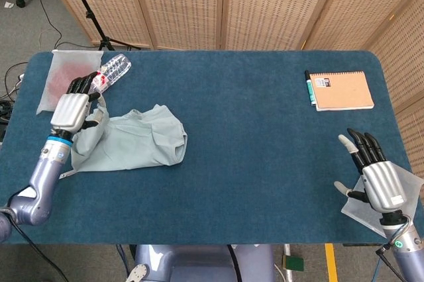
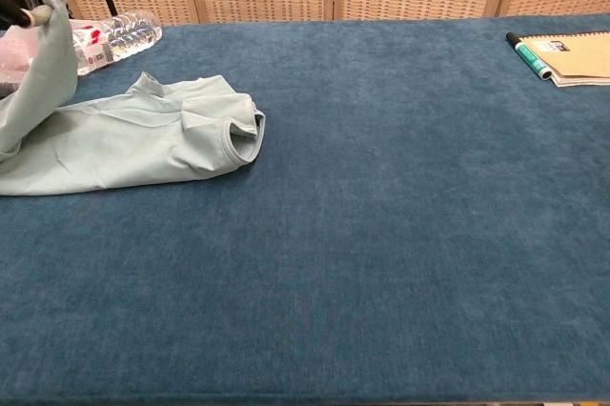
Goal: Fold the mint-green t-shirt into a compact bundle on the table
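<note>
Your left hand (image 1: pixel 74 106) has pinched the near-left edge of the mint-green t-shirt (image 1: pixel 136 138) and holds that part lifted off the blue table (image 1: pixel 252 163). The rest lies crumpled and half-folded at the table's left side, one sleeve opening facing right. Your right hand (image 1: pixel 374 176) hovers empty, fingers spread, far right.

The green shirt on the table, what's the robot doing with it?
The robot is folding the mint-green t-shirt on the blue table. Its left hand has pinched one edge of the shirt and holds it up off the table, while the rest lies crumpled and partly folded. The right hand is open, far off at the other side, above a pale sheet. A water bottle, a notebook and a marker lie at the back, untouched.
</note>
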`<state>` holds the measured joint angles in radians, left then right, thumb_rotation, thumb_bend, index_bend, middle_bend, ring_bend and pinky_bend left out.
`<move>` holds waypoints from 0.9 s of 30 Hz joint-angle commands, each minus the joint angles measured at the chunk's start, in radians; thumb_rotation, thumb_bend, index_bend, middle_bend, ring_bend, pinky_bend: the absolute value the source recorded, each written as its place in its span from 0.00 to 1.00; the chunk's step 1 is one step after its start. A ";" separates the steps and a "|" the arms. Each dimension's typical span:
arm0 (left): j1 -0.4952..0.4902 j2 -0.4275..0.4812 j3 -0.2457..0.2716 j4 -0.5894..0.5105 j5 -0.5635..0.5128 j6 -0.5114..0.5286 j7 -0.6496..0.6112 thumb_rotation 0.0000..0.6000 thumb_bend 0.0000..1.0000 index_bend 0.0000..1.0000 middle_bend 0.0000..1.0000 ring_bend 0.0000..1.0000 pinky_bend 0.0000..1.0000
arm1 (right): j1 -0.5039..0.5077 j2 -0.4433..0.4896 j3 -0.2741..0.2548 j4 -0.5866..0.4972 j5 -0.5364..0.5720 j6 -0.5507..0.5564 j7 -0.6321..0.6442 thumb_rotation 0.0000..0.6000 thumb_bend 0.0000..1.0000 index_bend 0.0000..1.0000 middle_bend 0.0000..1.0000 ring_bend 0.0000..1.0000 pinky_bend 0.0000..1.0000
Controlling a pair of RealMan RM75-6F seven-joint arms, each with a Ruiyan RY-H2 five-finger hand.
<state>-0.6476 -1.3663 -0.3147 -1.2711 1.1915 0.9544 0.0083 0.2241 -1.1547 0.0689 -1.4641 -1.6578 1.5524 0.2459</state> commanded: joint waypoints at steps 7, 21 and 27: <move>-0.103 -0.110 -0.021 0.078 -0.063 -0.041 0.099 1.00 0.64 0.81 0.00 0.00 0.00 | 0.000 0.007 0.008 0.004 0.012 0.000 0.019 1.00 0.00 0.00 0.00 0.00 0.00; -0.210 -0.233 -0.021 0.196 -0.083 -0.087 0.144 1.00 0.64 0.81 0.00 0.00 0.00 | 0.003 0.010 0.017 0.011 0.029 -0.013 0.035 1.00 0.00 0.00 0.00 0.00 0.00; -0.249 -0.280 -0.018 0.245 -0.097 -0.107 0.167 1.00 0.64 0.81 0.00 0.00 0.00 | 0.004 0.011 0.020 0.013 0.037 -0.018 0.039 1.00 0.00 0.00 0.00 0.00 0.00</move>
<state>-0.8873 -1.6355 -0.3342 -1.0367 1.1001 0.8557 0.1668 0.2280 -1.1441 0.0883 -1.4517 -1.6216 1.5344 0.2844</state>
